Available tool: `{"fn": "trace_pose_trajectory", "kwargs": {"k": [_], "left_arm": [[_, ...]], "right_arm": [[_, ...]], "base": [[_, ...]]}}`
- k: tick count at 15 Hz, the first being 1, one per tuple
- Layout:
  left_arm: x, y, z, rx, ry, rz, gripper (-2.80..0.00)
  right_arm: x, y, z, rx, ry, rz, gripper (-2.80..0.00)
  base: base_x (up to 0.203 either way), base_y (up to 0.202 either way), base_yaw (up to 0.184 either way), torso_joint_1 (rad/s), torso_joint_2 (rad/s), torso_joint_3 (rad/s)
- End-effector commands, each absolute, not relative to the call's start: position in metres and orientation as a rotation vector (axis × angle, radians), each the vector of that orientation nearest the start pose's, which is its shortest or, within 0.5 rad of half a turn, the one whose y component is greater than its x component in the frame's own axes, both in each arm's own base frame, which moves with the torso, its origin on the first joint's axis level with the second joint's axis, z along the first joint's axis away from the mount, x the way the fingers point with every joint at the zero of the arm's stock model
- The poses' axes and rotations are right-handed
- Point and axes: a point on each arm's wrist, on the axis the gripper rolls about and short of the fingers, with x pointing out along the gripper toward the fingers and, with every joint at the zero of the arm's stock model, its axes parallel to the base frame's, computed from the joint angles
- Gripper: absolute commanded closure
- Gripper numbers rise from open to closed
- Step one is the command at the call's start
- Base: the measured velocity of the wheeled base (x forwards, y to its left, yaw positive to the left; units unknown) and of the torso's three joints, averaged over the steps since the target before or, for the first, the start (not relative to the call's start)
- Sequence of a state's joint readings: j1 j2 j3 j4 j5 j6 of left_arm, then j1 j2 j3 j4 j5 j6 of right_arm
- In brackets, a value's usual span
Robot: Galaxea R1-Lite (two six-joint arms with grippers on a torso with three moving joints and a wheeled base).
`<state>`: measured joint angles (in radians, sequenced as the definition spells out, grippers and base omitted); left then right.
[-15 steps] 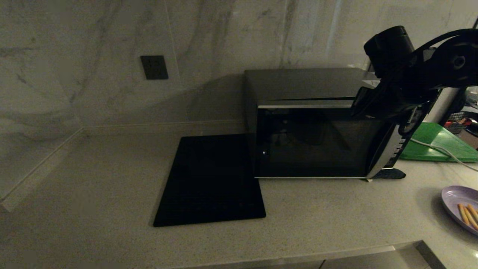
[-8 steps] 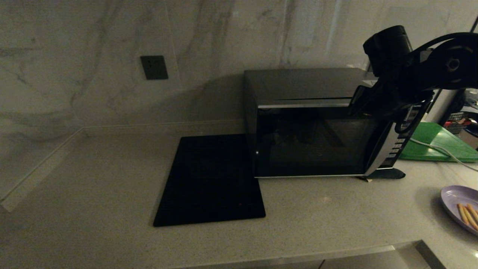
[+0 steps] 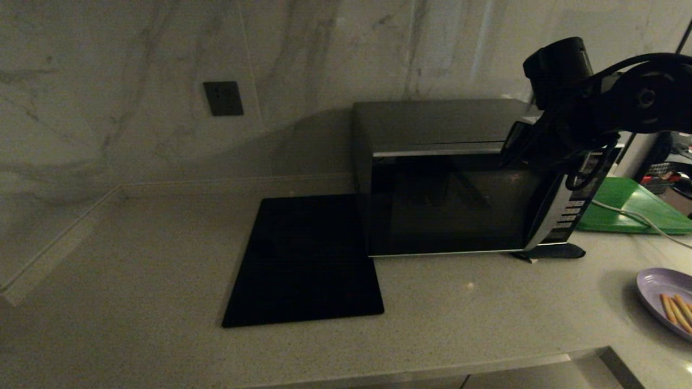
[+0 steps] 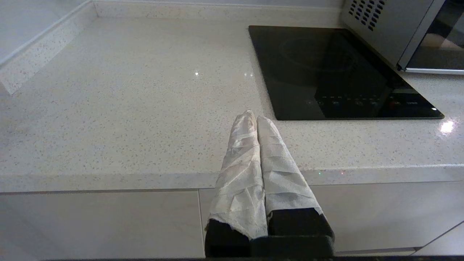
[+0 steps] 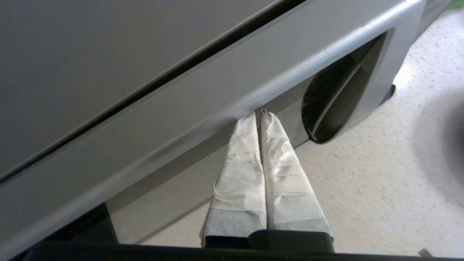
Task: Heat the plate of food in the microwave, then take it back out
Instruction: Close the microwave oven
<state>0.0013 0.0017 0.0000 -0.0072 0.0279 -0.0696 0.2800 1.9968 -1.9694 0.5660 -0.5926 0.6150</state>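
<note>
My right gripper [image 5: 258, 115] has its fingers pressed together, holding nothing, with the tips at the microwave [image 3: 443, 178] door's front near its top edge, left of the silver handle. The door appears closed or very nearly so; I cannot tell which. My left gripper [image 4: 253, 119] is parked at the near counter edge, fingers together and empty, well apart from the work.

The plate of food [image 3: 667, 302] sits on the counter [image 3: 135, 270] at the near right, well apart from the microwave and not yet inside it.

Risks, as I judge them: with closed fingers I can only hook or push the handle, not clamp it. The tips could slide off the curved bar and the door would stay shut. A hard sideways pull could shift the whole microwave on the counter.

Surroundings: a black cooktop [image 3: 305, 259] lies just left of the microwave, within the door's swing path but flat. A green tray [image 3: 632, 208] and a white cable [image 3: 630, 213] lie to the far right, behind my arm. The cable could snag the arm.
</note>
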Motion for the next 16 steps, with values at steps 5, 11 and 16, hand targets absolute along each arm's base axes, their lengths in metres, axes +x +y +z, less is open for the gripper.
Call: {"fn": "trace_pose_trajectory", "kwargs": {"k": [5, 11, 16], "left_arm": [[-0.023, 0.001, 0.076, -0.071, -0.007, 0.029, 0.00], [-0.023, 0.001, 0.076, -0.071, -0.007, 0.029, 0.00], [-0.023, 0.001, 0.076, -0.071, -0.007, 0.030, 0.00]], "right_arm": [[0.372, 0.094, 0.291, 0.363, 0.393, -0.452, 0.00], [0.320, 0.079, 0.315, 0.335, 0.381, -0.438, 0.00], [0.235, 0.047, 0.324, 0.183, 0.394, -0.466, 0.00]], "base": [[0.000, 0.000, 0.000, 0.000, 0.00, 0.000], [0.000, 0.000, 0.000, 0.000, 0.00, 0.000], [0.000, 0.000, 0.000, 0.000, 0.00, 0.000]]}}
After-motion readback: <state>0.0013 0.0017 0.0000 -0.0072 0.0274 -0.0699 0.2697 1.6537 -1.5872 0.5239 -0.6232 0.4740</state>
